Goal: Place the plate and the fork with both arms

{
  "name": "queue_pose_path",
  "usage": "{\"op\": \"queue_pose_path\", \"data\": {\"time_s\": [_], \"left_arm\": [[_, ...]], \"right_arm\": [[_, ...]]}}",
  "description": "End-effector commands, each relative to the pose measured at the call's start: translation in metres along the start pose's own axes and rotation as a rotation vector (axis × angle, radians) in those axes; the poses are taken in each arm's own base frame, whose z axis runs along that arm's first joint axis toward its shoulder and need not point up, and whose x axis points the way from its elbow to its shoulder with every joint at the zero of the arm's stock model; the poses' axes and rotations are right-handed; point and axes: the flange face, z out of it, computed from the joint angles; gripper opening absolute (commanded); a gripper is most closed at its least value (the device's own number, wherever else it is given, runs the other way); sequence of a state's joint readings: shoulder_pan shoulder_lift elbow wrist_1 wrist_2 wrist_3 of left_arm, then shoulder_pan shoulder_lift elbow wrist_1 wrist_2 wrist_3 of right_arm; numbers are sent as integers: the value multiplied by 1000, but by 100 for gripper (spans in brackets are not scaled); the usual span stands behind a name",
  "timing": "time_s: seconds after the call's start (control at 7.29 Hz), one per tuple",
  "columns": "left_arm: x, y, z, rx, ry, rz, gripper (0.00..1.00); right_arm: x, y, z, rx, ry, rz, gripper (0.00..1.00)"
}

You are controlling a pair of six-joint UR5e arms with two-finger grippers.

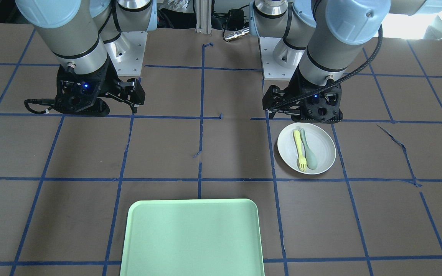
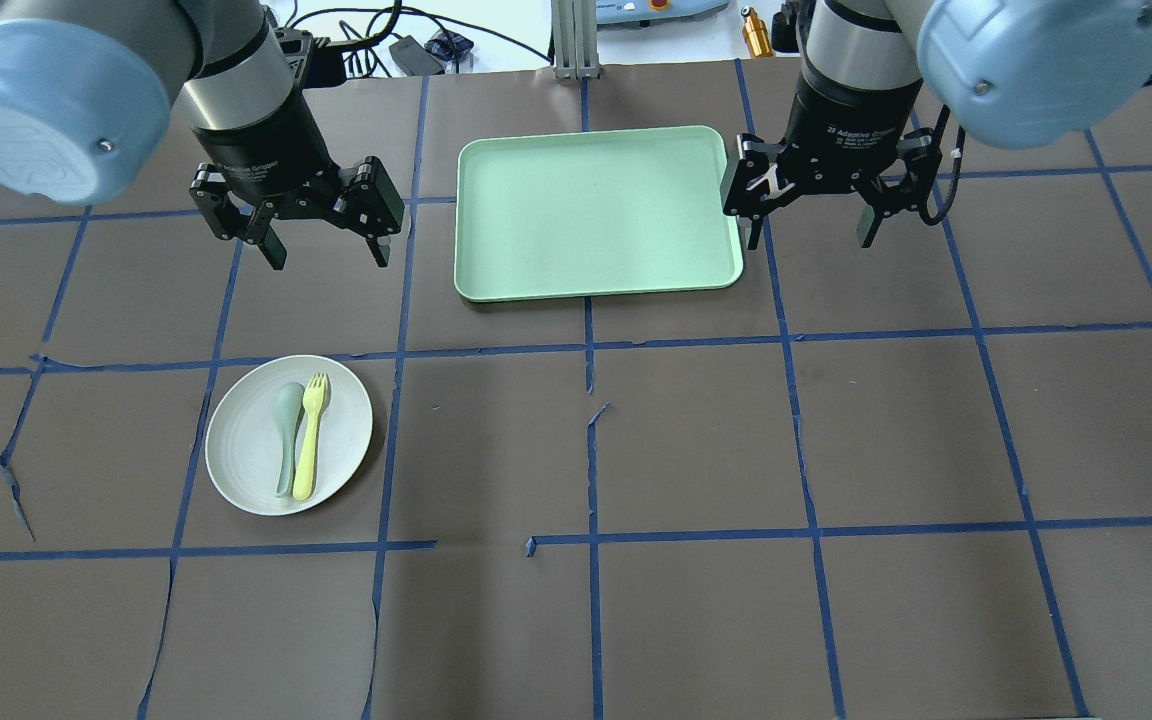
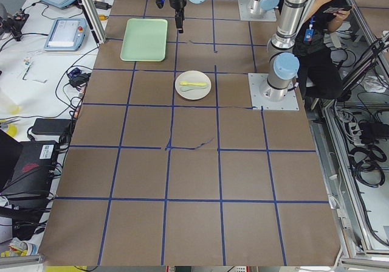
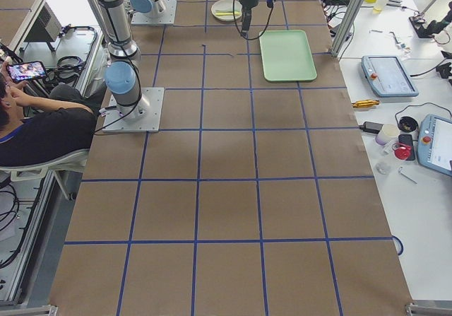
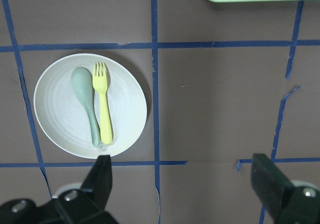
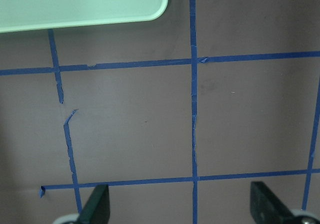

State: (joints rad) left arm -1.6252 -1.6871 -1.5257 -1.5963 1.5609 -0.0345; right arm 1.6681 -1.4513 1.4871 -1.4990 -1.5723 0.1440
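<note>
In the overhead view, the plate (image 2: 241, 445) sat flat on the brown table (image 2: 696, 440), on the robot's left side. The fork (image 2: 309, 436) lay on the plate with its points toward 12 o'clock. The spoon (image 2: 286, 425) lay just beside it, on the fork's 9 o'clock side, with its bowl also toward 12 o'clock. Their handles seemed to touch near the ends, but it was hard to be sure.

The left gripper (image 2: 329, 258) hung in the air above the table. Its fingers (image 2: 276, 250) were spread wide apart and held nothing. The plate was at about 6 o'clock from it, well apart from the fingertips.

The green tray (image 2: 596, 210) lay flat in the middle of the far side of the table. It was at 3 o'clock from the left gripper and at 9 o'clock from the right gripper (image 2: 808, 240).

The right gripper hung just beside the tray's right edge. Its fingers (image 2: 866, 230) were also spread wide apart and held nothing. The plate was at about 8 o'clock from it, far across the table.
</note>
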Motion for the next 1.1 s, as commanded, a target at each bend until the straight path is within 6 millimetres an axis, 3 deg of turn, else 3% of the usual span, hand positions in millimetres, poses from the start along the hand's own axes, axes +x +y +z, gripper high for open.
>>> {"op": "queue_pose_path", "data": {"time_s": [0.0,0.55,0.96], "left_arm": [[1,-3,5,-9,0,1,100],[-10,4,-6,-4,-16,-18,100],[-11,-1,4,-24,-20,-15,100]], "right_arm": [[1,0,0,-1,2,1,100],[1,0,1,-3,2,1,100],[1,0,0,-1,5,-1,100]]}}
